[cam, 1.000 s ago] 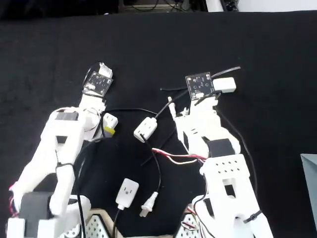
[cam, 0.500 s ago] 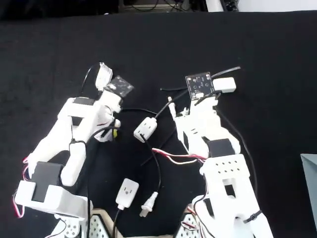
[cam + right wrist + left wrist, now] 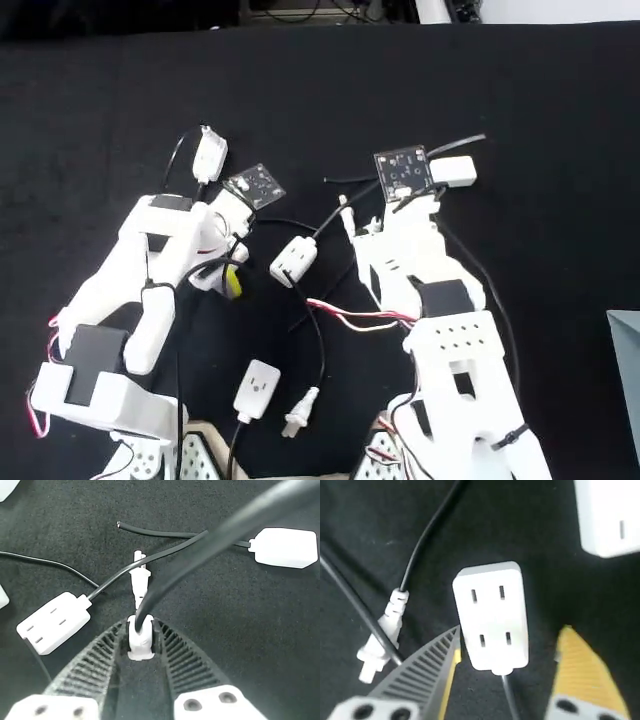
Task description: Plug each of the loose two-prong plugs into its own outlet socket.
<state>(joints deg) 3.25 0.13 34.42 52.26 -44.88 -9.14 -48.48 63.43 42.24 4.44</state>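
Observation:
In the left wrist view a white outlet socket point(image 3: 492, 617) with two pairs of slots lies face up between the fingers of my left gripper point(image 3: 510, 630), which is open; the grey finger point(image 3: 427, 672) is near its edge and the yellow finger point(image 3: 585, 675) stands apart. A loose white plug point(image 3: 382, 640) lies beside it. My left gripper point(image 3: 230, 278) sits left of the middle outlet point(image 3: 293, 260). My right gripper point(image 3: 140, 625) is shut on a white two-prong plug point(image 3: 140, 637), prongs pointing away. My right gripper point(image 3: 350, 222) sits right of that outlet point(image 3: 52, 622).
Near the front edge lie another outlet point(image 3: 257, 388) and a loose plug point(image 3: 300, 412). A white block point(image 3: 208, 155) lies far left, another white block point(image 3: 455, 170) far right. Black cords cross the middle of the black table point(image 3: 560, 110).
My left arm has swung right toward the table's middle, uncovering the white block at the far left. The right arm has kept still with its plug.

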